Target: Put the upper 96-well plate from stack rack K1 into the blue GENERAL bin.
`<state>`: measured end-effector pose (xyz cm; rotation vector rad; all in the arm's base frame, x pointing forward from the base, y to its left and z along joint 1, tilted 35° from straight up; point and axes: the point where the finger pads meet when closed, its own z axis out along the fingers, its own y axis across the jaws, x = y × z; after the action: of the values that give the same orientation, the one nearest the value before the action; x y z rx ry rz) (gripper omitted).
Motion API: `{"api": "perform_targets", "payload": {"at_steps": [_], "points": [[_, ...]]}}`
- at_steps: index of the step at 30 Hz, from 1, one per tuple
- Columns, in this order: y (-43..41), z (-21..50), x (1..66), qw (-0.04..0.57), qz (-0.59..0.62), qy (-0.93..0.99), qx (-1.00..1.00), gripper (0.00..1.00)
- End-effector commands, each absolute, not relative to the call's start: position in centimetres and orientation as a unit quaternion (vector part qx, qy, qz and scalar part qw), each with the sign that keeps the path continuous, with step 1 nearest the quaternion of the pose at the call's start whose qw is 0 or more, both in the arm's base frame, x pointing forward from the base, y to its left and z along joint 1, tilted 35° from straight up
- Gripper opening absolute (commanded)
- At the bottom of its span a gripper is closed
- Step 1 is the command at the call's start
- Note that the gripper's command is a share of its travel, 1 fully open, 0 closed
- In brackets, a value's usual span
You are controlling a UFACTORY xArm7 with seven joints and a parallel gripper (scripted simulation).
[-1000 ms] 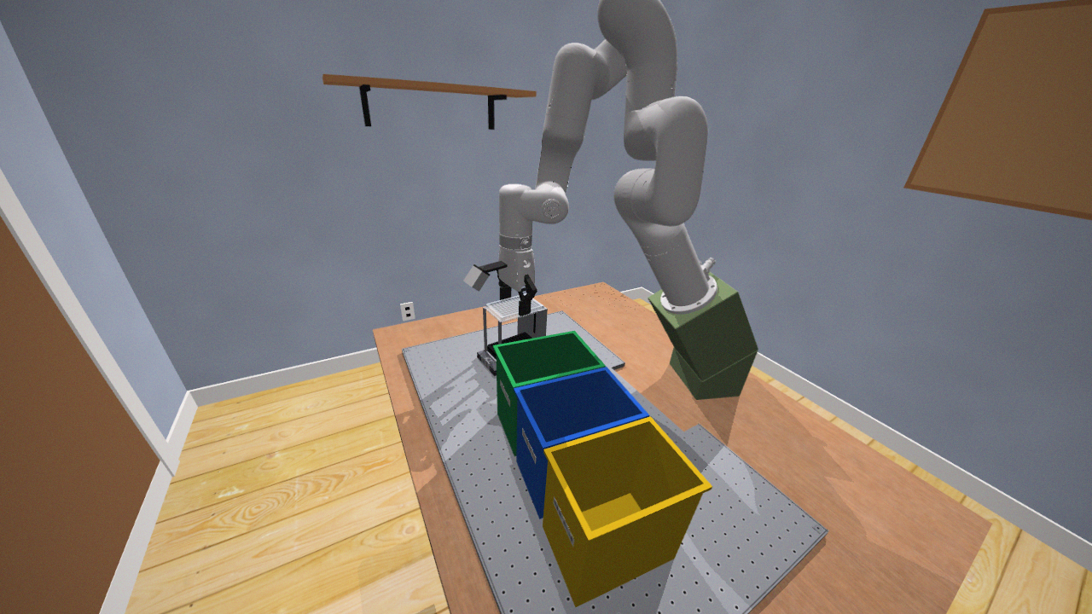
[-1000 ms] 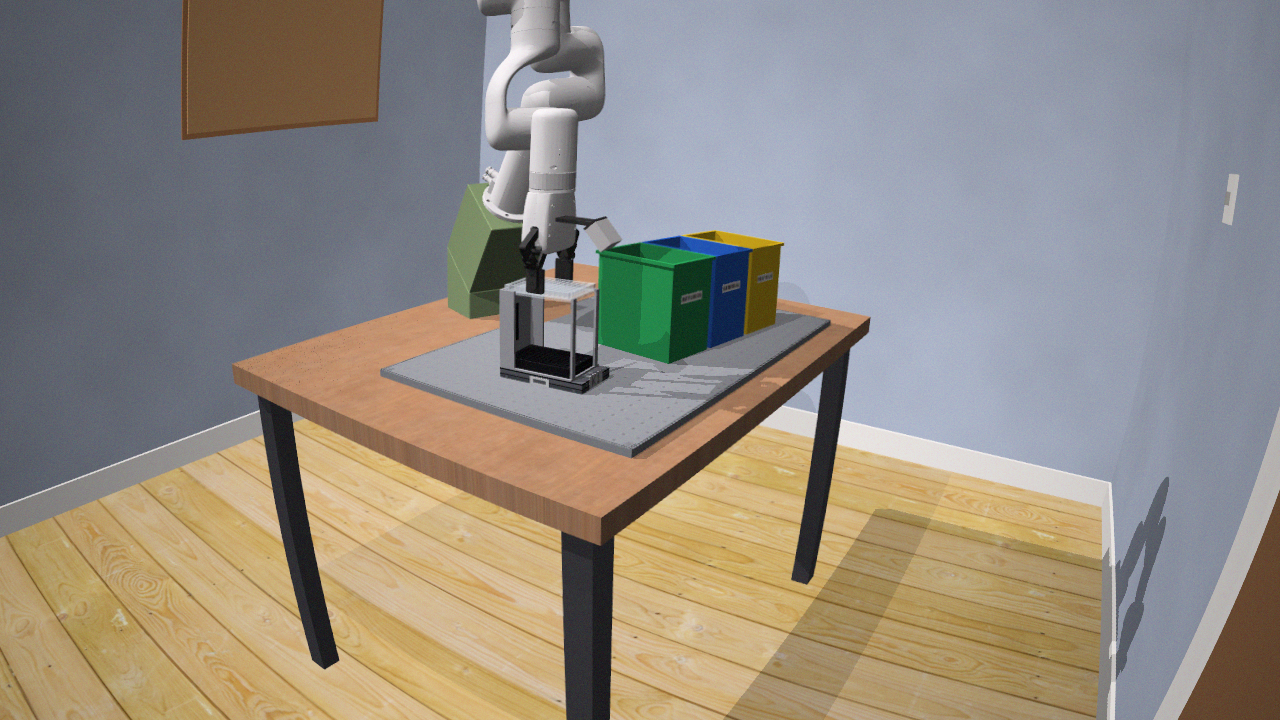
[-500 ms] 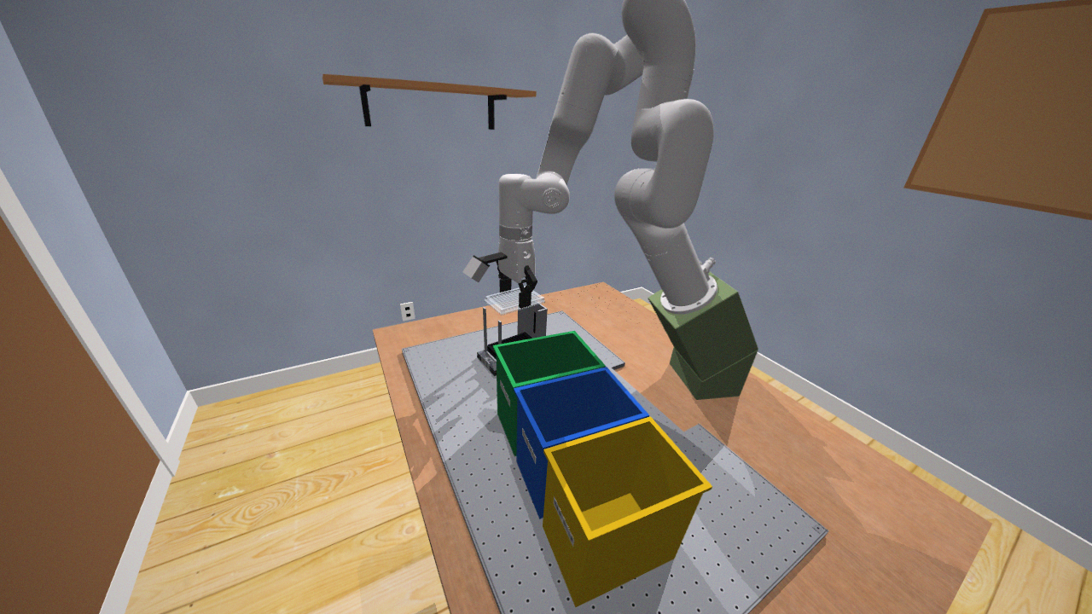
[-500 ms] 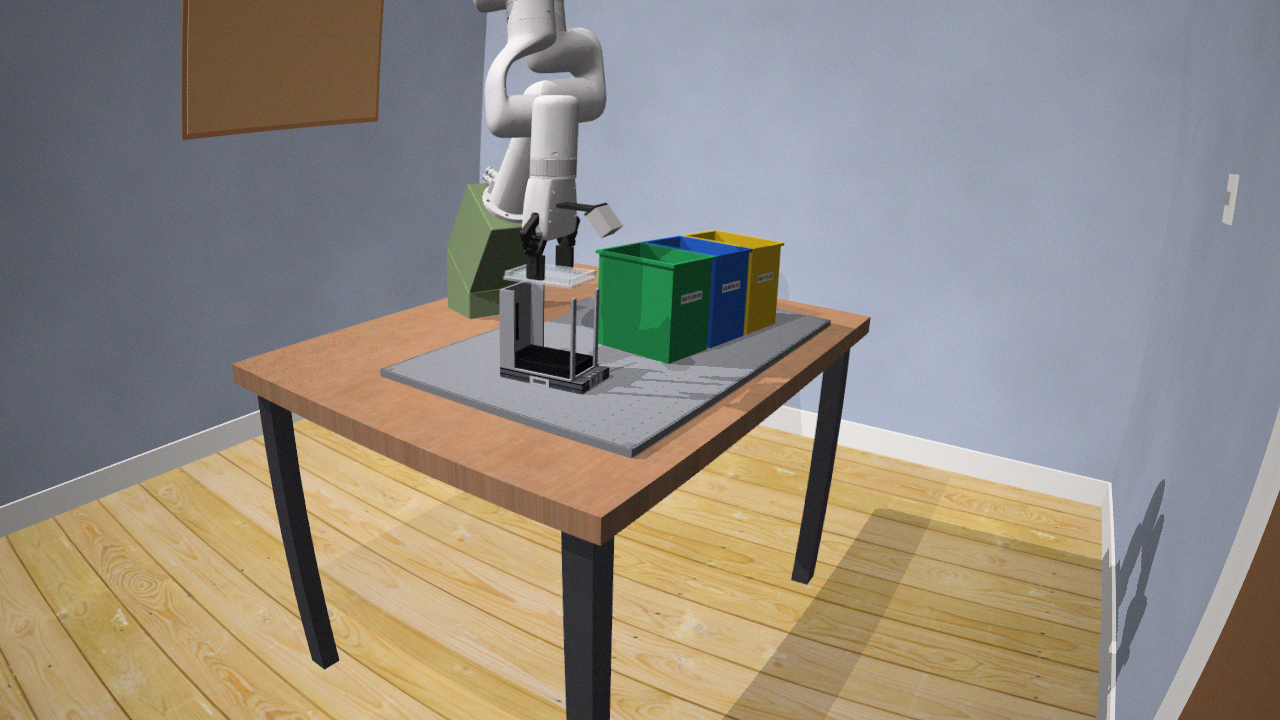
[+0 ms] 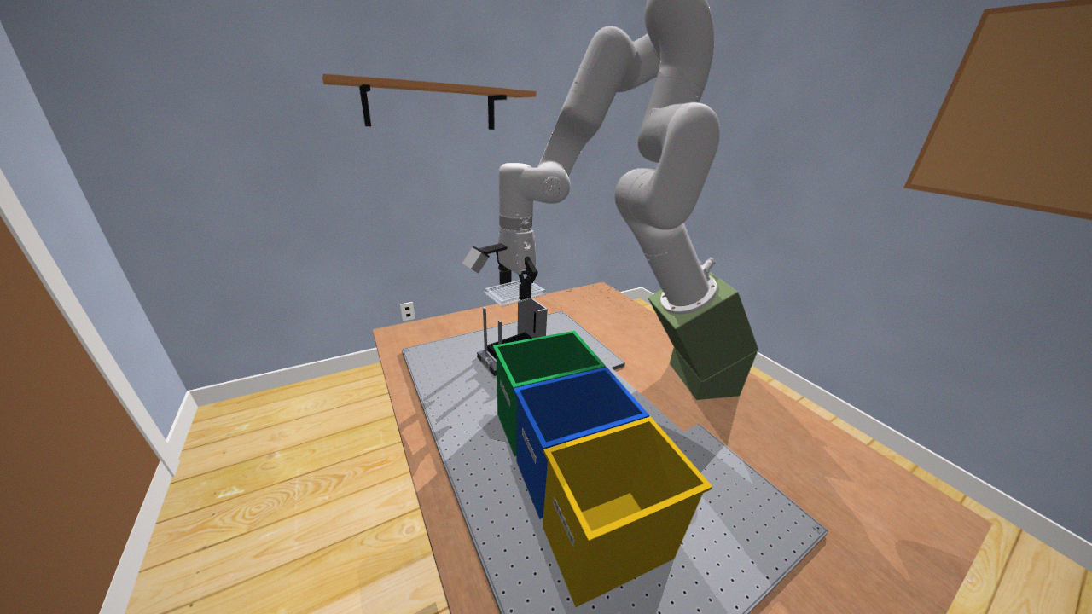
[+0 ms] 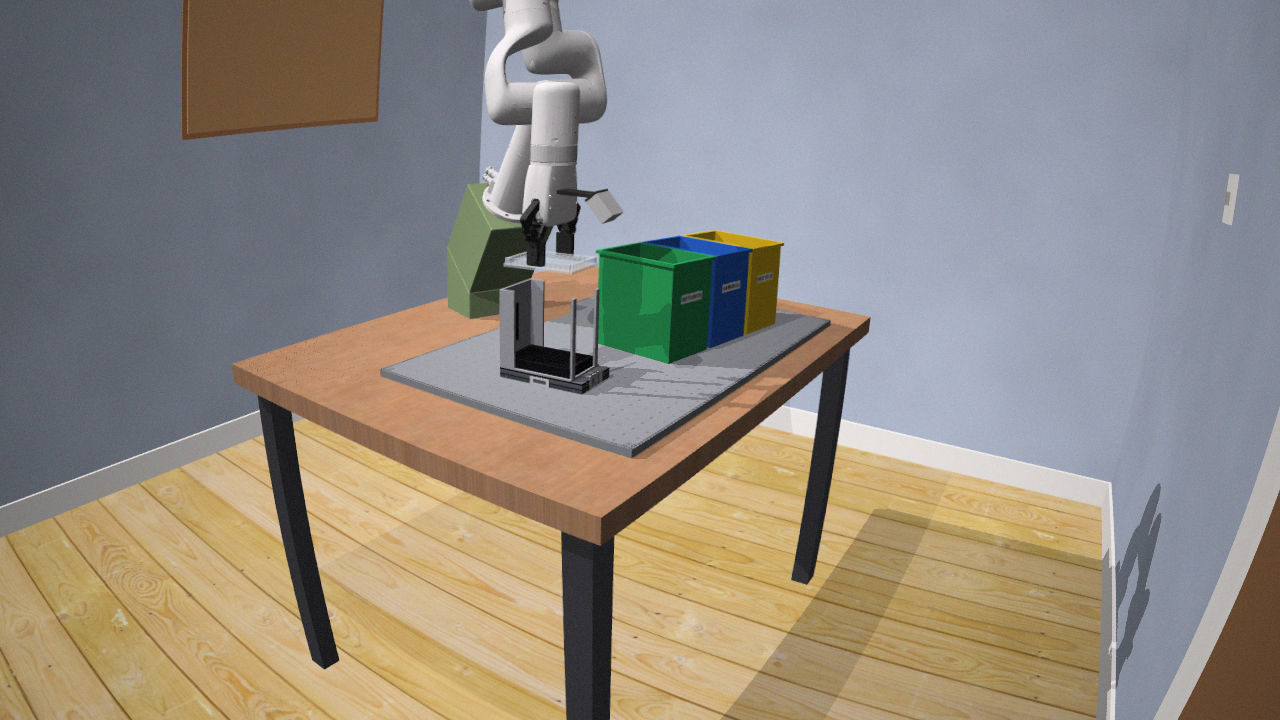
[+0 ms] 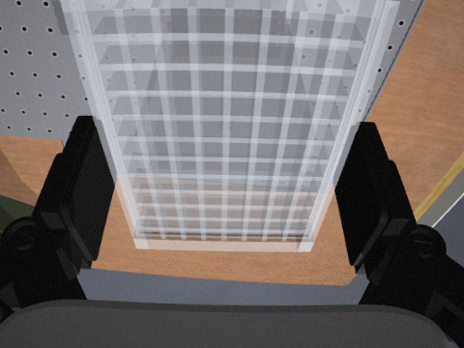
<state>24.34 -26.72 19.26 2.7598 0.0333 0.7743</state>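
Pincer (image 7: 226,200) is clamped across the plate's (image 7: 226,103) short width, holding it level above rack K1 (image 6: 520,313). The blue bin (image 5: 580,404) lies beyond the green bin (image 5: 546,358), along the bin row; the plate's long axis appears to run crosswise to that row.

Clear gridded plate (image 7: 226,116), green bin (image 5: 546,358), blue bin (image 5: 580,408), yellow bin (image 5: 622,477), dotted grey board (image 5: 473,473)

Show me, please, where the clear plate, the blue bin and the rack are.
clear plate (image 7: 226,110): wrist view, middle of its well grid.
blue bin (image 5: 534,446): top view, its near outer wall.
rack (image 6: 520,317): exterior view, its grey back panel.
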Motion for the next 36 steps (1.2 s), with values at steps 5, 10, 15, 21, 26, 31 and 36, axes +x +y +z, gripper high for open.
{"api": "perform_targets", "payload": {"at_steps": [5, 10, 15, 21, 26, 31, 36], "points": [[-26.4, 20.6, 23.6, 0.138, 0.268, 0.011, 0.953, 0.0], [-26.2, 21.3, 23.1, 0.138, 0.268, 0.011, 0.953, 0.0], [-26.0, 21.7, 22.9, 0.138, 0.268, 0.011, 0.953, 0.0], [-25.8, 22.6, 22.3, 0.138, 0.268, 0.011, 0.953, 0.0], [-25.6, 23.2, 21.9, 0.138, 0.268, 0.011, 0.953, 0.0], [-25.5, 23.5, 21.7, 0.138, 0.268, 0.011, 0.953, 0.0], [-25.5, 23.5, 21.7, 0.138, 0.268, 0.011, 0.953, 0.0]]}}
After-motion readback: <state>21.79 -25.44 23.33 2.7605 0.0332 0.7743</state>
